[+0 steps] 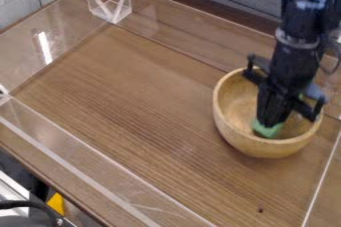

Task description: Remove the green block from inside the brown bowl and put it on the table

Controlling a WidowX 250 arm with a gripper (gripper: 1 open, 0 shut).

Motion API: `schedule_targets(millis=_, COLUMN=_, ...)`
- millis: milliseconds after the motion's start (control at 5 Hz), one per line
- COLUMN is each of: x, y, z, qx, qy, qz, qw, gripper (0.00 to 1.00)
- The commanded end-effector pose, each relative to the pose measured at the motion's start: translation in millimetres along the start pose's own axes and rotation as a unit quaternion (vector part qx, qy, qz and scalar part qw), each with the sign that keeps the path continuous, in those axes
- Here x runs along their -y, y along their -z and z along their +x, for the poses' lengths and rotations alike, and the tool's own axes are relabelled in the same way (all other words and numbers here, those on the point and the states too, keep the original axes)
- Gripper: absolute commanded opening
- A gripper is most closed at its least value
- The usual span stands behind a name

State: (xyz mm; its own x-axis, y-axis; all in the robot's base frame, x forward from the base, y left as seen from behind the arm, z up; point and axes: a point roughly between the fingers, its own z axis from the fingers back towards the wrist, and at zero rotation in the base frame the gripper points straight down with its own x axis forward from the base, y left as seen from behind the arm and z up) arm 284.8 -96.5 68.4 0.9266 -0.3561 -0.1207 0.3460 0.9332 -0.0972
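The brown bowl (pixel 240 131) sits at the right side of the table (pixel 134 102). Inside it lies the green block (pixel 268 128), of which only a small bright green end shows below my fingers. My black gripper (pixel 272 116) reaches straight down into the bowl, its jaws drawn together on the green block. The arm above it hides most of the block and the bowl's far rim.
Low clear acrylic walls (pixel 80 161) edge the table on the left and front. A clear acrylic corner piece (pixel 110 4) stands at the back left. A broad stretch of wood tabletop lies to the left of the bowl.
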Motion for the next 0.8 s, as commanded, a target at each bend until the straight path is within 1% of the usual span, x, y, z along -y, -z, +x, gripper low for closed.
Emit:
schedule_targets(millis=0, x=-14.5, y=-54.4, z=-11.0, qx=0.059, qy=-0.017, qz=-0.007, qw=0.9981, gripper=0.00)
schedule_targets(millis=200, x=-42.6, y=-106.1, z=-27.1, qx=0.092, qy=-0.044, qz=-0.011, qw=0.9948, gripper=0.00)
schedule_targets(millis=400, x=-38.3, y=-107.0, z=-47.2, qx=0.091, qy=-0.054, qz=-0.017, qw=0.9943, gripper=0.00)
schedule_targets(millis=600, x=-26.6, y=-89.2, z=-53.4, qx=0.078, qy=-0.061, qz=-0.024, qw=0.9948, gripper=1.00)
